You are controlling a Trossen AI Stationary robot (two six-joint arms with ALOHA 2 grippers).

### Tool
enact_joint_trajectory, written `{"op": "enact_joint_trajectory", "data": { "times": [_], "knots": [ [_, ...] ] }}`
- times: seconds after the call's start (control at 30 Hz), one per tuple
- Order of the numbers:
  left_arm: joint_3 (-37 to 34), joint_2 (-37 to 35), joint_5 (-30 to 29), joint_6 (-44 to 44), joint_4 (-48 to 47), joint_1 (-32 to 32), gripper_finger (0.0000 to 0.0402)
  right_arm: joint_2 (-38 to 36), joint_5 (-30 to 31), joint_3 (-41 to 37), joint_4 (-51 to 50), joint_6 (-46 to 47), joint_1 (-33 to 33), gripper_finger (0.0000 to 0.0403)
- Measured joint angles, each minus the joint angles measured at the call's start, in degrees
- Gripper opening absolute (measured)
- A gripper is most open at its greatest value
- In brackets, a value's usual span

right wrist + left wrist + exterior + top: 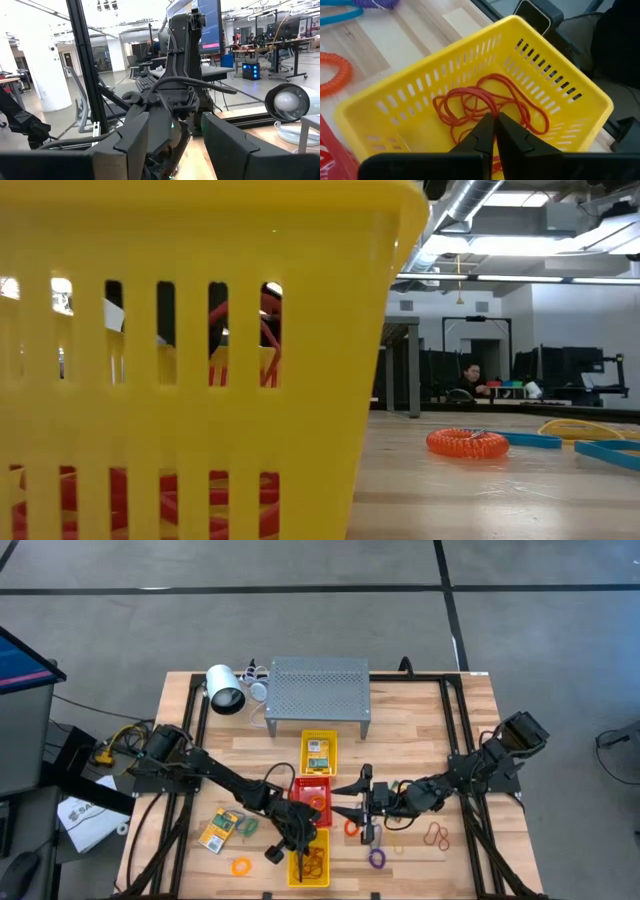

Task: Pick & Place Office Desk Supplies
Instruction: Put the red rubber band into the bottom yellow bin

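Red rubber bands lie tangled in the near yellow tray on the wooden table, the left gripper above them with jaws clenched on one, the right gripper with jaws released over the table's middle, another yellow tray holding card packets.

Rubber bands: thin red loops, tangled in yellow basket.
Card packet: yellow-orange, flat on tabletop.
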Motion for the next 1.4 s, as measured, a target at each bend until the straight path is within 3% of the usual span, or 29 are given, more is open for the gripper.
{"op": "enact_joint_trajectory", "data": {
  "times": [0.6,0.9,1.4],
  "knots": [
    [0.0,-3.1,-0.4,-0.6,-0.7,0.5,0.0153,0.0,0.0,0.0,0.0,0.0,0.0,0.0177],
    [0.0,-11.0,-4.6,0.9,-3.0,0.3,0.0157,0.0,0.0,0.0,-0.2,0.4,0.0,0.0177],
    [0.0,-7.3,-5.6,0.8,-9.9,-1.3,0.0152,0.0,0.0,0.0,-0.2,0.4,0.0,0.0177]
  ]
}}
